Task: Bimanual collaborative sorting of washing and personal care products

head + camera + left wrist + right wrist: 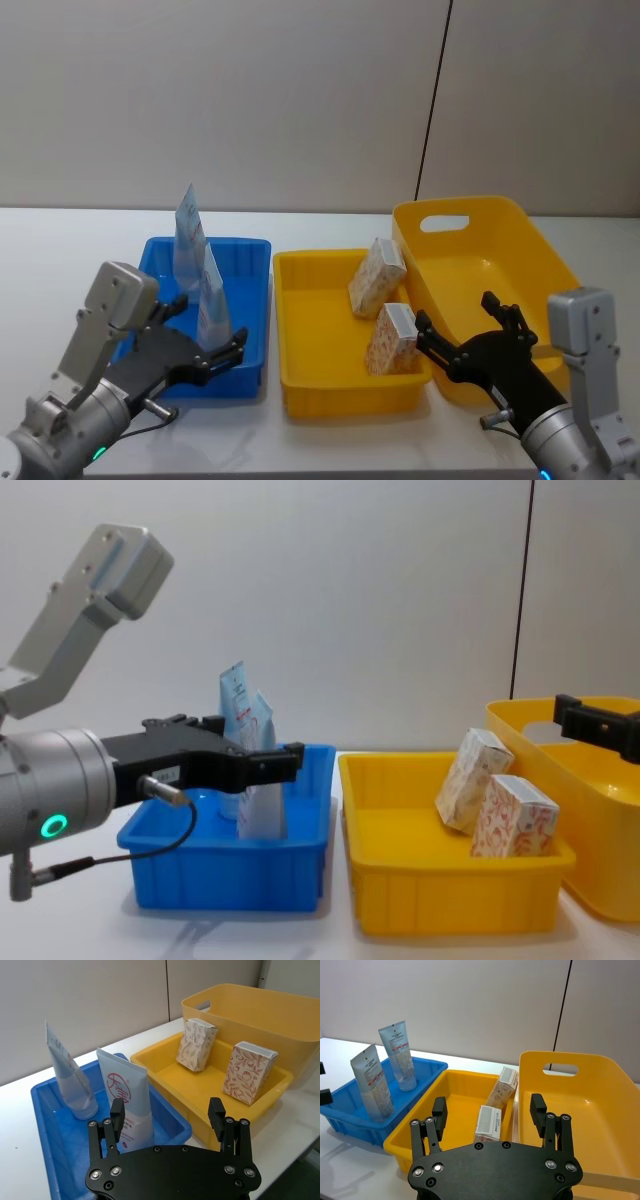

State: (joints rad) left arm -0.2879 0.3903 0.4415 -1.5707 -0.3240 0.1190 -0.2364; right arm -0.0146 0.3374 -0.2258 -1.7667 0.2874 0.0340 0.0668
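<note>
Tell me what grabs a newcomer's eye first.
A rear tube and front tube stand in the blue bin at left, the open left gripper at the front one. A rear carton and front carton sit in the yellow tray, the open right gripper close by, beside the tall yellow basket.

The left tool (166, 1109) hides the front tube's (135, 1089) bottom, low in the left wrist view. The big yellow bin (600, 865) runs off the chest view's right edge.
</note>
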